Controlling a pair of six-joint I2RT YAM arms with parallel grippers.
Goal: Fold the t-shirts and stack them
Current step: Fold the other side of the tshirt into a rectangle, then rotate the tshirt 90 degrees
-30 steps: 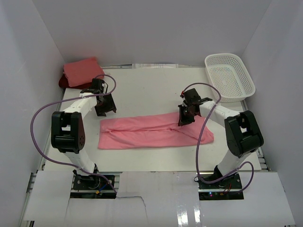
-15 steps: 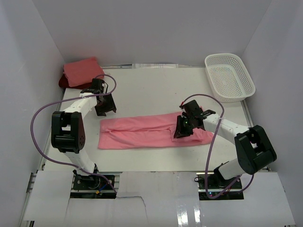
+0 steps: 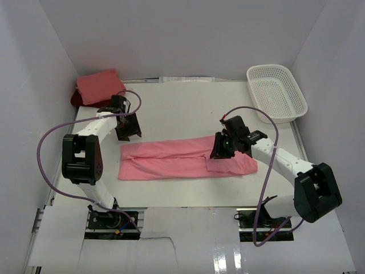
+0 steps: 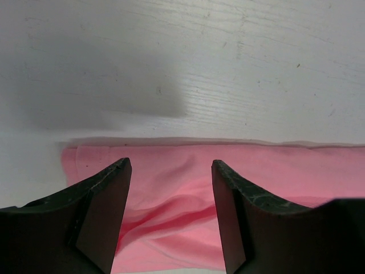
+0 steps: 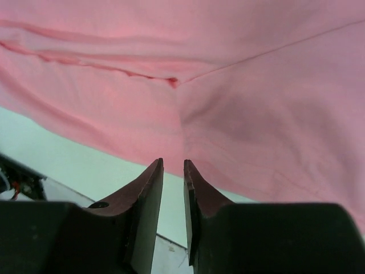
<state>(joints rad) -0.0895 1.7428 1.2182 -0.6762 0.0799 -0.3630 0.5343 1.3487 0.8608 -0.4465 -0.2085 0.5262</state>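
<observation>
A rose pink t-shirt (image 3: 165,160) lies folded into a long band across the middle of the table, and its right end forms a squarish flap (image 3: 234,164). My right gripper (image 3: 220,149) hovers low over the seam where that flap begins. In the right wrist view (image 5: 173,162) its jaws stand a narrow gap apart with nothing between them, and the pink cloth (image 5: 239,85) fills the view ahead. My left gripper (image 3: 126,132) is open and empty just beyond the shirt's far left corner, and it also shows in the left wrist view (image 4: 170,162) over that corner (image 4: 171,188). A folded salmon pink shirt (image 3: 100,84) lies on a dark red one (image 3: 74,100) at the back left.
A white mesh basket (image 3: 276,91) stands at the back right corner. White walls close in the table on the left, back and right. The purple cables loop beside both arms.
My right arm swung out to the near right and its gripper moved along the shirt's right end. That end now lies as a neater squarish flap. The left arm has not moved.
</observation>
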